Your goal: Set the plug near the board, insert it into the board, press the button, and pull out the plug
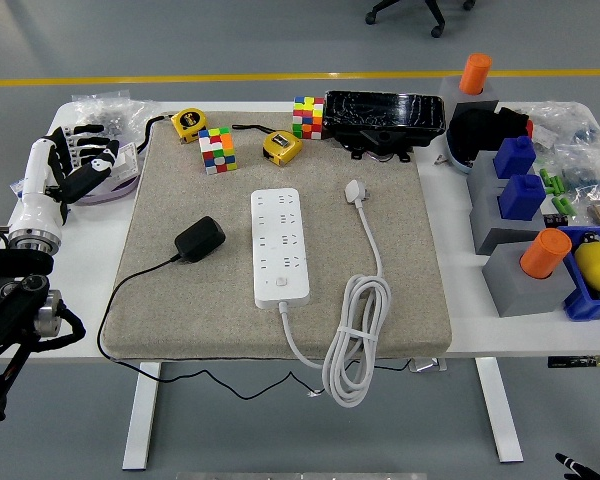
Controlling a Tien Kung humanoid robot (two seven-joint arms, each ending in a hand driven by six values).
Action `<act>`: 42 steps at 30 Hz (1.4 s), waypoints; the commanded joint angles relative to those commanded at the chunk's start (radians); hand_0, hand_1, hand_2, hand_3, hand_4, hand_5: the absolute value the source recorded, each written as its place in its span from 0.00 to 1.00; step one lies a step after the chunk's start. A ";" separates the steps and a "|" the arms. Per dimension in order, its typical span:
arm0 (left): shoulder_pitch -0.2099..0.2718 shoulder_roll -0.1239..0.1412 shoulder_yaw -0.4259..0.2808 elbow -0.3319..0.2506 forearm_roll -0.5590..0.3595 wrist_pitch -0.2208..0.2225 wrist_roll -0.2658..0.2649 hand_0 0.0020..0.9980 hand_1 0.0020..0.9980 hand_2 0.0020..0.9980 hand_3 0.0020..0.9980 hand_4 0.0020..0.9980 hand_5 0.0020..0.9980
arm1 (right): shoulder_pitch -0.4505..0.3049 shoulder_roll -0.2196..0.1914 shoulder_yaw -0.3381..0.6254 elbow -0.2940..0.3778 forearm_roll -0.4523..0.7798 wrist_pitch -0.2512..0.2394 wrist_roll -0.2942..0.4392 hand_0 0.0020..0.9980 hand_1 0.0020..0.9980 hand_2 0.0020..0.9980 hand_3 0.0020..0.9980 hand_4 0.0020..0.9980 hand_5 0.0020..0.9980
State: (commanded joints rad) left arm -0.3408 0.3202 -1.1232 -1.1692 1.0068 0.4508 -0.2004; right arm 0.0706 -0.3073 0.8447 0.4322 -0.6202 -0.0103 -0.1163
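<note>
Your left hand point(80, 172) sits over the table's point(450, 345) left edge, fingers loosely spread and holding nothing, just off the left side of the grey mat point(170, 300). It looks like a waiting pose, well short of the work. Your right hand is mostly out of view.

Moving inward, the black plug point(199, 239) lies on the mat's left half, between your hand and the white power strip point(280, 246), its thin black cord point(120, 300) running off the mat's front-left corner and drooping below the table. It sits near the strip's left side but apart from it, so no step looks done yet.

The strip lies lengthwise in the mat's middle, its own white cable point(358, 335) coiled at the front right with its white plug point(356, 190) resting to the right, clear of your path.

The mat between hand and plug is bare, an open approach. The cubes point(216, 150) and tape measures point(189, 123) crowd only the far edge; mind the trailing cord snagging at the mat's edge
</note>
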 joint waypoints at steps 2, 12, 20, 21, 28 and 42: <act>0.004 -0.001 -0.006 -0.002 0.001 0.000 0.000 0.55 0.55 0.55 0.57 0.72 0.18 | -0.003 0.001 0.002 -0.002 -0.001 0.000 -0.001 0.68 0.68 0.69 0.59 0.93 0.52; 0.010 -0.005 -0.014 -0.014 0.006 -0.003 0.005 0.55 0.55 0.55 0.57 0.72 0.19 | -0.011 0.004 0.016 -0.001 -0.004 -0.001 0.000 0.67 0.68 0.69 0.59 0.93 0.52; 0.014 -0.007 -0.012 -0.020 0.008 -0.006 0.010 0.55 0.54 0.55 0.57 0.72 0.19 | -0.014 0.011 0.031 -0.001 -0.006 -0.001 0.000 0.68 0.68 0.69 0.59 0.93 0.52; 0.014 -0.007 -0.013 -0.020 0.009 -0.006 0.010 0.55 0.54 0.55 0.57 0.72 0.19 | -0.014 0.011 0.032 -0.001 -0.006 -0.001 0.000 0.67 0.68 0.69 0.59 0.93 0.52; 0.017 -0.011 -0.013 -0.025 0.010 -0.008 0.013 0.55 0.54 0.55 0.57 0.72 0.19 | -0.016 0.015 0.037 0.000 -0.006 -0.001 0.000 0.67 0.68 0.69 0.59 0.93 0.52; 0.011 -0.008 -0.014 -0.028 0.010 -0.014 0.020 0.55 0.53 0.54 0.57 0.72 0.19 | -0.019 0.021 0.041 -0.002 -0.005 -0.001 -0.001 0.67 0.69 0.69 0.59 0.93 0.52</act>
State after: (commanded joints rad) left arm -0.3301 0.3123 -1.1369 -1.1969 1.0172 0.4369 -0.1803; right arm 0.0513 -0.2866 0.8859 0.4300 -0.6254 -0.0113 -0.1169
